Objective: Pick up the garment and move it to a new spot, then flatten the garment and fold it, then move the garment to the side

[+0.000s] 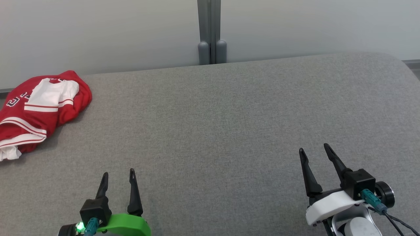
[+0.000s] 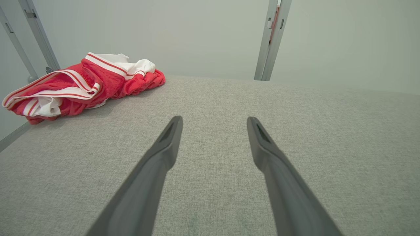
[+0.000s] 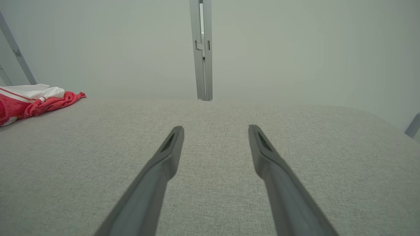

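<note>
Before you, a grey fabric surface (image 1: 229, 114) meets pale wall panels (image 1: 98, 29) joined by a grey upright post (image 1: 210, 29).

The garment (image 1: 39, 108) is lying at the far left of the padded surface (image 1: 213, 131), well apart from our left gripper (image 1: 118, 171) and right gripper (image 1: 313, 147), which we are holding over the near side.

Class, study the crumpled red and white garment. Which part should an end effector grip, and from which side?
Probably the humped red edge of the garment facing the middle of the grey surface. The left end effector, open and nearest, should come from above on that side: the cloth bunches into a raised ridge there, with bare surface beside it.
</note>
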`<state>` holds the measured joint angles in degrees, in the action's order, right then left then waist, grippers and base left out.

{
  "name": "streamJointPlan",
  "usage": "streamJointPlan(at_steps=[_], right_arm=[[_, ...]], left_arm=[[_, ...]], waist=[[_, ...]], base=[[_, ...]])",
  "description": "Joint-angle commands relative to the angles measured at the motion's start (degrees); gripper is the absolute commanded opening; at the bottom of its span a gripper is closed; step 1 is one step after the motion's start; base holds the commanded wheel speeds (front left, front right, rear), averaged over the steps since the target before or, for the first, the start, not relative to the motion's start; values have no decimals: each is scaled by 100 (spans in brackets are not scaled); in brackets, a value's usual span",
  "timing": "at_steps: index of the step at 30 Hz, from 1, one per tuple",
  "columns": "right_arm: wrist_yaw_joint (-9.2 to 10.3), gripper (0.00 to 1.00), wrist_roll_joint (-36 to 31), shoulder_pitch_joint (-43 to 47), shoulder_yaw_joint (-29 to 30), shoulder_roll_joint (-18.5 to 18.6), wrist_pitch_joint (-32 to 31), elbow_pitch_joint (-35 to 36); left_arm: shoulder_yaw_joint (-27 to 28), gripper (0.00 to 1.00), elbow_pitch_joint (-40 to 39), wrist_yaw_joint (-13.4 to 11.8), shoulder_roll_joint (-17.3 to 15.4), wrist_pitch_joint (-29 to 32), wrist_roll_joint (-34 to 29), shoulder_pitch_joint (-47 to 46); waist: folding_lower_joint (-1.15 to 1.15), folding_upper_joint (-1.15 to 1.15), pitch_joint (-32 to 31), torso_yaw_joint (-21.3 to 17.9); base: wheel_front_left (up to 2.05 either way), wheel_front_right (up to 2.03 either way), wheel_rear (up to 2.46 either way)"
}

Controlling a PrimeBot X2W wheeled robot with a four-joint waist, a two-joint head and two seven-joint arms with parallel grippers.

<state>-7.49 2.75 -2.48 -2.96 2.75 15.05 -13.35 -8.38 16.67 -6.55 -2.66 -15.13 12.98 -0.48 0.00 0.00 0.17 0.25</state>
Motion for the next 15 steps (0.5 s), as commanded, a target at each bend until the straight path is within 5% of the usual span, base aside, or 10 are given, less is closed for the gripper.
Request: streamJointPlan(at_steps=[1,15], right_arm=[[0,100,-20,56,-3,24,20,-12],[0,100,-44,92,16,21,20,46]], left_arm=[[12,100,7,-18,-40,-4,15,56],[4,100,-3,1,-38,-4,15,12]], waist=[[0,0,-1,0],[0,0,22,263]], base=[[0,0,0],[0,0,0]])
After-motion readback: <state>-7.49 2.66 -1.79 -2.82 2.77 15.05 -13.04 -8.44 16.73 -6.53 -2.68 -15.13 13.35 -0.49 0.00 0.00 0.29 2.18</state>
